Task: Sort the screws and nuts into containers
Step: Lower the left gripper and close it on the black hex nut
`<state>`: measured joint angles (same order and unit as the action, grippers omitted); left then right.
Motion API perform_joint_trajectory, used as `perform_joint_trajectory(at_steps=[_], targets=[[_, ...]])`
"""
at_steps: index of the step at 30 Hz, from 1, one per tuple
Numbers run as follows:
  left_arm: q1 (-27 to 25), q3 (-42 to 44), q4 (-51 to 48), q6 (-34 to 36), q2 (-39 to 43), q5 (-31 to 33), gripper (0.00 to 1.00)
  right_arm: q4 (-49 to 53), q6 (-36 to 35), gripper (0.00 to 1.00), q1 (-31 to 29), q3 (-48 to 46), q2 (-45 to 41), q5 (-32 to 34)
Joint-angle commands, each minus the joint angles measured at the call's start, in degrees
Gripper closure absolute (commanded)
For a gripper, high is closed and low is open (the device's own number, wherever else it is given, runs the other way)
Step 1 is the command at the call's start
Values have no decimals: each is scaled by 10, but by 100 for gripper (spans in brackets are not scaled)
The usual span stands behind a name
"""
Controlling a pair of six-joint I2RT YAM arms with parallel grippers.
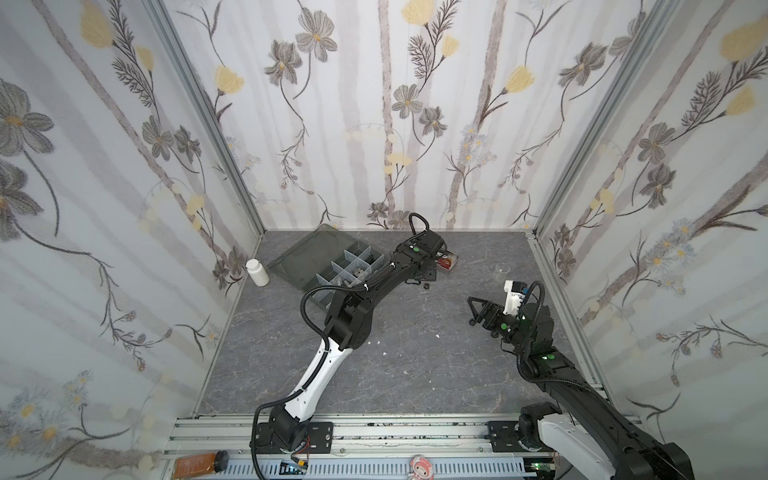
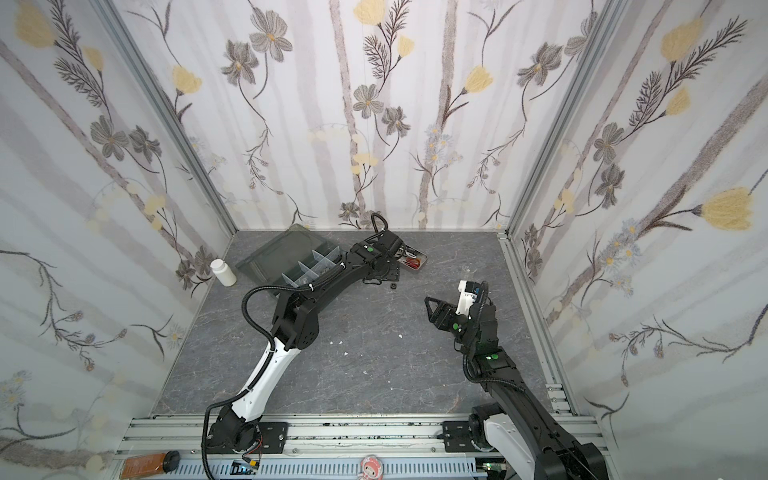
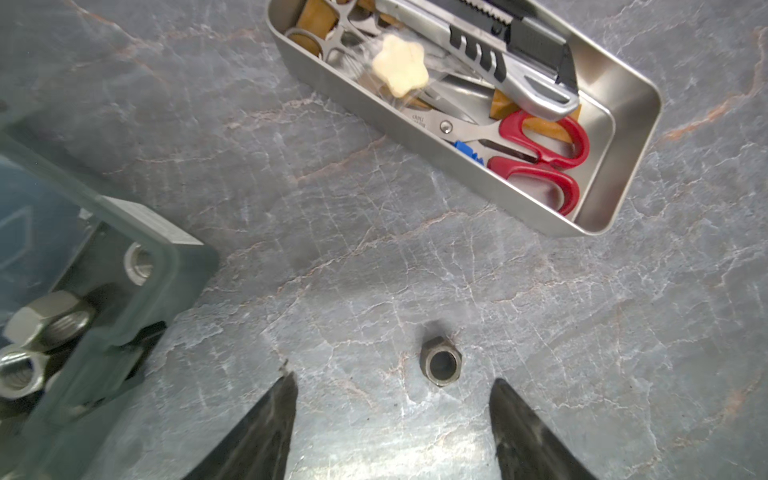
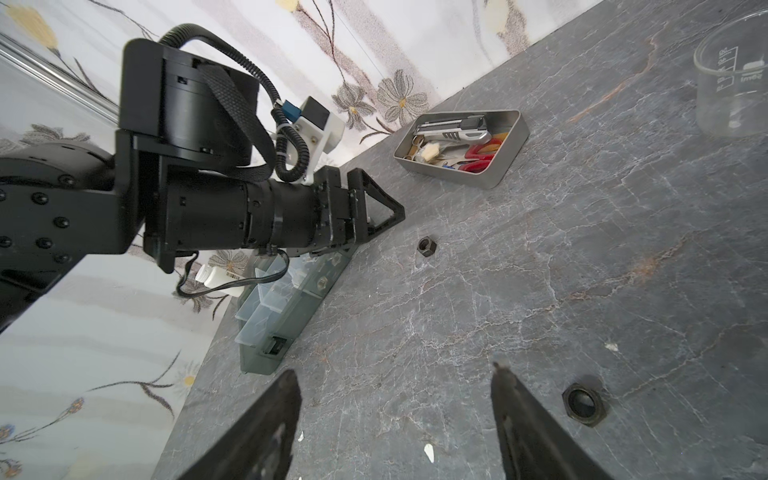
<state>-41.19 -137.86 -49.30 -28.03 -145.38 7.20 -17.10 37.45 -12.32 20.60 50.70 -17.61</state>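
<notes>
Landmark: the organizer box [image 1: 312, 293] lies open on the table [image 3: 249, 166], lid folded back.
Left gripper: the left gripper [image 3: 393, 377] is just beside the box's corner; its jaws are spread wide and pinch nothing.
Black nut: the black nut [image 3: 440, 365] lies on the table near that corner, on the side away from the box. It is ahead of the spread fingertips and touches neither.
Nut's heading: it lies flat with the hole facing up, so the bore stands upright from the table. As a hexagonal ring it has no long side.
Left wrist view only: silver nuts [image 3: 50, 316] lie heaped in the box's corner compartment [image 3: 124, 332], leaning on each other at odd tilts. Beyond the black nut from the box, the metal tin [image 3: 415, 137] holds red-handled scissors [image 3: 540, 166] and a utility knife [image 3: 498, 54].
Right gripper: the right gripper [image 4: 395, 369] is well apart from the box, fingers spread, with bare table between them.
Right wrist view only: a second black nut [image 4: 584, 404] lies flat with its hole up, just beside the outer face of one finger, outside the jaws and far from the box. I cannot make it out in the top views.
Top views only: both show the whole layout. The white bottle [image 1: 257, 272] stands on the box's far side from the tin, and the beaker [image 1: 501, 272] is beyond the tin. The black nut [image 2: 391, 286] is a mere dot there, so its facing cannot be read.
</notes>
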Motion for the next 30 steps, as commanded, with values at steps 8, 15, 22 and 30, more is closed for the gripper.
perform_joint_trajectory(at_steps=[8,15,22,30], targets=[[-9,-13,-8,-37,-35,-10,29,-16,8,27,0,-4,-7,4],[-18,-16,10,-47,-51,-17,32,-15,7,27,0,-5,-10,5],[-21,-16,5,-49,-58,3,39,-18,8,27,0,-6,-9,4],[-23,-18,7,-55,-69,23,44,-21,9,27,0,-9,-12,6]])
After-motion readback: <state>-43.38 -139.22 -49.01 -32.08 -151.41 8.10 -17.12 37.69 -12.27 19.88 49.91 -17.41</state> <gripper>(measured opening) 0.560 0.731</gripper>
